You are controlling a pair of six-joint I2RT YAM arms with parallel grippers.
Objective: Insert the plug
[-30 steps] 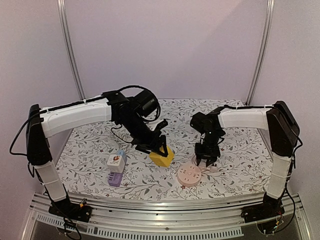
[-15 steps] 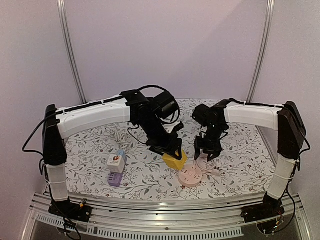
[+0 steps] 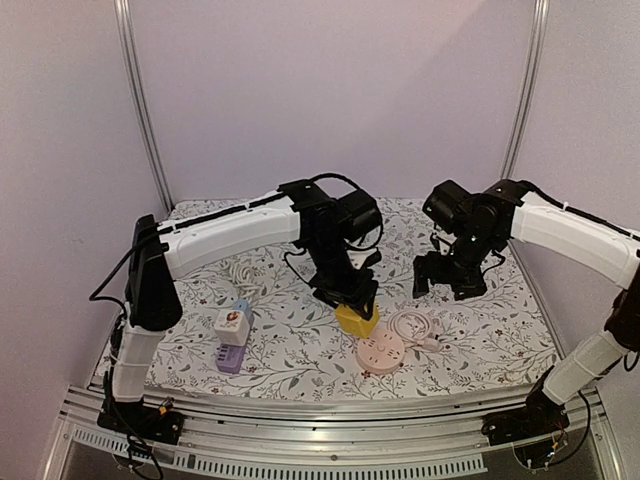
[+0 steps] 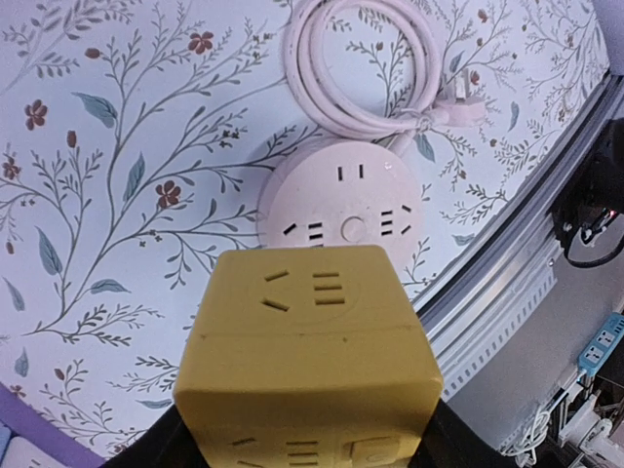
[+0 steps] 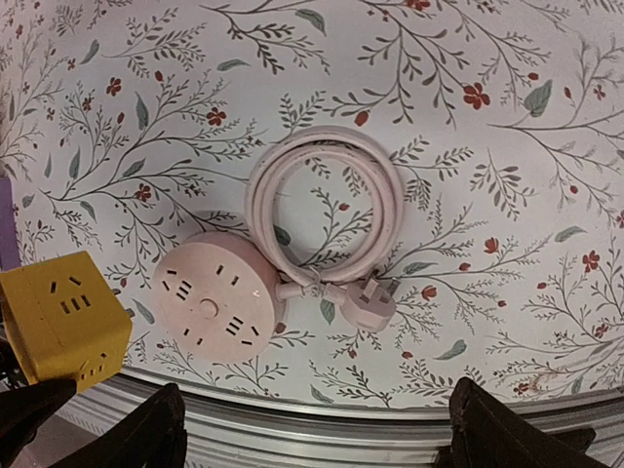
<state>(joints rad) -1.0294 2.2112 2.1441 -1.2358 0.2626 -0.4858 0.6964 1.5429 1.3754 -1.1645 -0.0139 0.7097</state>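
Plug (image 5: 371, 304) lies loose on tabletop (image 3: 480, 330); left end effector (image 3: 348, 298) pinches yellow socket cube (image 3: 357, 320), right end effector's (image 3: 447, 287) spread wide above it.

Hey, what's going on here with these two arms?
The left hand grips a yellow socket cube, holding it close beside the round pink power strip on the floral table. The strip's cord lies coiled, its plug free and not inserted anywhere. The right hand hovers open and empty, farther back.

One yellow socket (image 3: 356, 320), one pink socket (image 3: 380, 352)
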